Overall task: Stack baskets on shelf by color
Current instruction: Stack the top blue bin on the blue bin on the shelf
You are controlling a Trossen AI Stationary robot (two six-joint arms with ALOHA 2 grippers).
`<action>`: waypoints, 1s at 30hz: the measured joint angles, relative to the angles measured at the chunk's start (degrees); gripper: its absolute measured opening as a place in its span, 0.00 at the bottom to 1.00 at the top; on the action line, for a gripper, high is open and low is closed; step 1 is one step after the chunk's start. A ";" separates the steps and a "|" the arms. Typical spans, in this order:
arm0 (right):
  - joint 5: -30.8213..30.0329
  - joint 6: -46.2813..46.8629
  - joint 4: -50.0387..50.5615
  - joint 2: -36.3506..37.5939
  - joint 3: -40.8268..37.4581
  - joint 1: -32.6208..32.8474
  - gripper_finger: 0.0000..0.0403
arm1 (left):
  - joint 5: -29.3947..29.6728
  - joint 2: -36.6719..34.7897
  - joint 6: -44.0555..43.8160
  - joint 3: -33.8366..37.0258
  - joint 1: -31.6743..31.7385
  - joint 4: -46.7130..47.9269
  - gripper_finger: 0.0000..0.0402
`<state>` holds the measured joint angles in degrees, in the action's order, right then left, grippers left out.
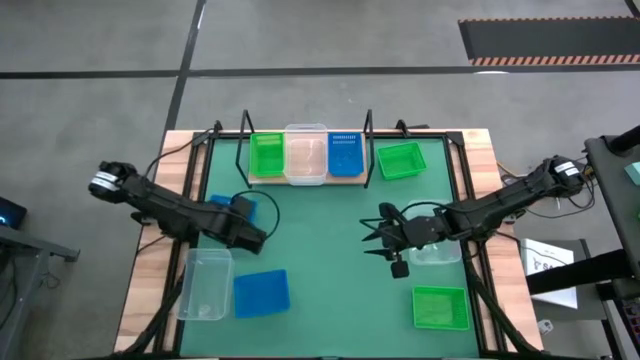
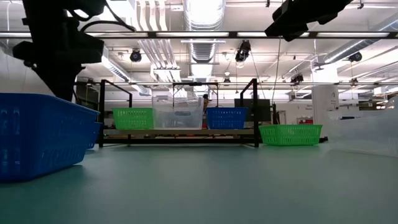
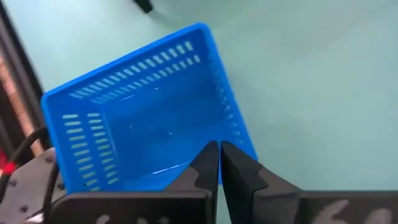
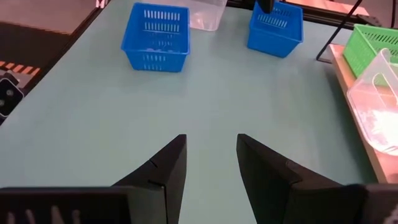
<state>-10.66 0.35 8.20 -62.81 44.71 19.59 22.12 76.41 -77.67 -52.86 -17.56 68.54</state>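
Note:
The shelf [image 1: 278,179] stands at the far edge and carries a green basket [image 1: 266,152], a clear one [image 1: 305,154] and a blue one [image 1: 345,153] side by side. Another green basket [image 1: 401,160] sits on the mat to the shelf's right. My left gripper [image 3: 219,152] is shut and stands over a blue basket [image 3: 143,106] at the mat's left, by its near wall. My right gripper [image 4: 211,158] is open above bare mat, right of centre. On the near part of the mat rest a clear basket [image 1: 205,283], a blue one [image 1: 262,292] and a green one [image 1: 440,307]. My left gripper has its shut fingers [image 3: 208,163] over the blue basket's near wall [image 3: 161,175], coming from above at a slant. I cannot tell whether they touch it. The basket rests with its bottom on the mat.
A clear basket [image 1: 437,255] lies partly under my right arm. Black wire uprights [image 2: 102,112] rise at the shelf's ends. Bare green mat [image 1: 320,270] lies between the two arms. Wooden table strips and cables run along both sides.

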 joint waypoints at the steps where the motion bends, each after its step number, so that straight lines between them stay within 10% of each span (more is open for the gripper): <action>1: 0.00 -0.17 -0.06 0.00 0.00 0.00 0.33 | -0.47 -0.27 0.38 0.00 0.02 -0.51 0.01; 17: -1.57 0.70 -0.18 -0.02 0.02 0.00 0.33 | -3.15 1.34 3.21 6.00 1.63 -11.09 0.35; 30: -2.92 2.26 -0.17 -0.04 0.07 -0.02 0.33 | -2.24 6.84 14.41 7.09 2.23 -30.57 0.15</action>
<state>-13.58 2.61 8.03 -62.85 44.77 19.57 19.88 83.25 -63.26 -45.77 -15.33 37.97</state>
